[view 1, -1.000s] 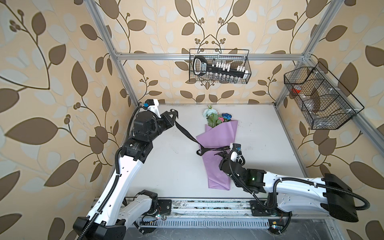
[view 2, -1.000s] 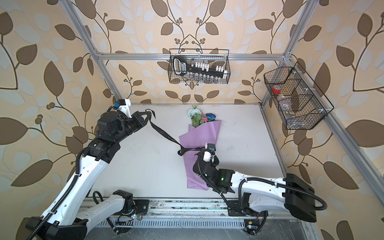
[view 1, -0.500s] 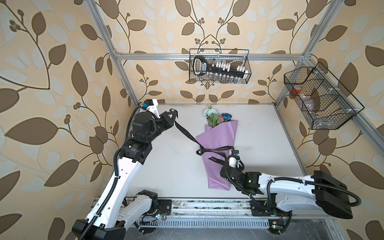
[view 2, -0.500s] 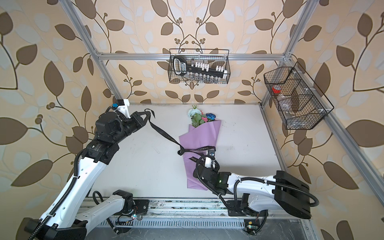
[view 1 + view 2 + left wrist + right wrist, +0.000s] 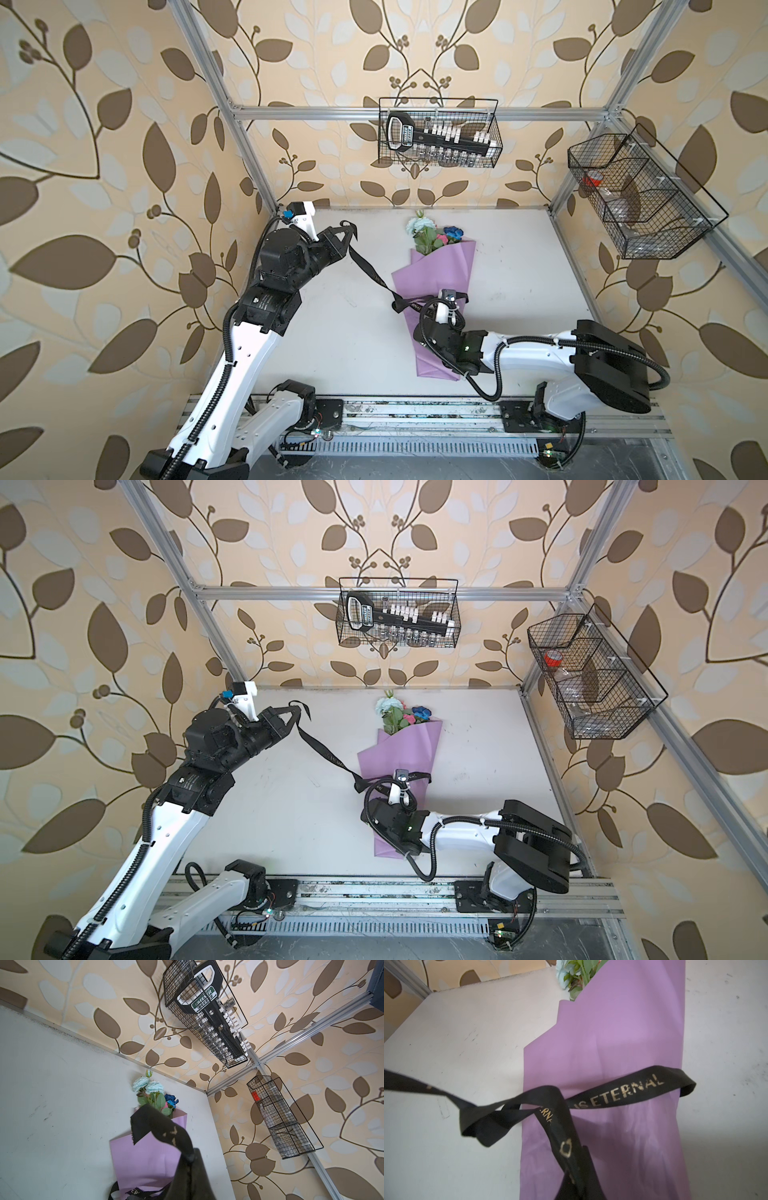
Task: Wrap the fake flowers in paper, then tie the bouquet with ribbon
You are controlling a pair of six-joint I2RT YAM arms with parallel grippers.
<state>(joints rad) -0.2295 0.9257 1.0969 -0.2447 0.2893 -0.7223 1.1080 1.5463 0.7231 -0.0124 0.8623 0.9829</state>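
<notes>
The bouquet of fake flowers (image 5: 441, 282) lies on the desk (image 5: 332, 340), left claw (image 5: 348, 236) and right claw (image 5: 576, 1176) each clamped on the black ribbon (image 5: 370, 274), whose gold "ETERNAL" only the right wrist view reads.

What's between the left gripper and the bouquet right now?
Only the black ribbon, stretched from the left gripper to the bouquet; bare table beneath, seen in both top views.

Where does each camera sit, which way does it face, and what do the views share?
Top views: high above the front, looking down at the table; left arm and right arm show.
Left wrist: on the left arm, facing the far corner; left gripper, shut on the ribbon, shows.
Right wrist: low, facing along the bouquet; right gripper, shut on the ribbon, shows.
Shared: all show bouquet and ribbon.
</notes>
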